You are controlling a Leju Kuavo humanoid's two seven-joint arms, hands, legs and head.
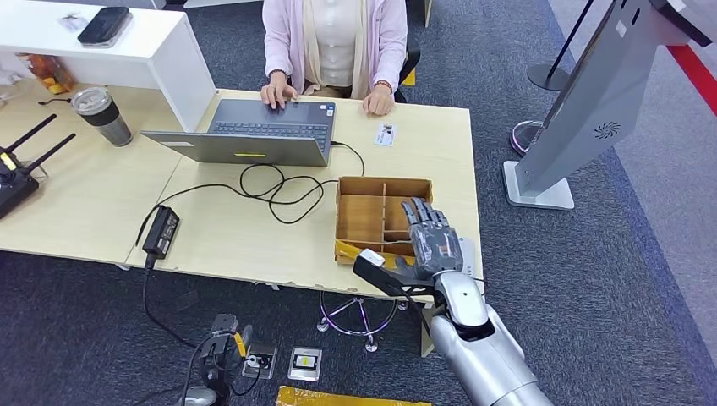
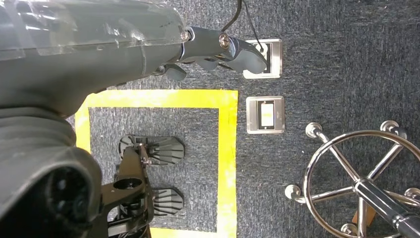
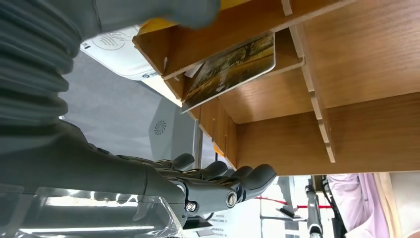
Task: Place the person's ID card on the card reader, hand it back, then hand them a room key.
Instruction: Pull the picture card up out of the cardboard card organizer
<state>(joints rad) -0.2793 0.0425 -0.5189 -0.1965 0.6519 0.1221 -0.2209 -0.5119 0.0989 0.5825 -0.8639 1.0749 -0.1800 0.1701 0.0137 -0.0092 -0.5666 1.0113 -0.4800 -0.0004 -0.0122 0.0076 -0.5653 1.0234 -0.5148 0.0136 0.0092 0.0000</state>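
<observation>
A small white ID card lies on the table just in front of the person's hand. Near the table's front right edge stands a wooden divided box. My right hand hovers over its right side with fingers stretched out and nothing in it; the fingers lie flat and apart from the wood. One compartment holds a leaning picture card. A white flat device with a logo lies beside the box. My left hand hangs over the floor, holding nothing.
A person sits at the far side with one hand on the table and the other on a grey laptop. Its black cable and power brick cross the table's middle. A tumbler and router stand at left. A grey kiosk stand rises at right.
</observation>
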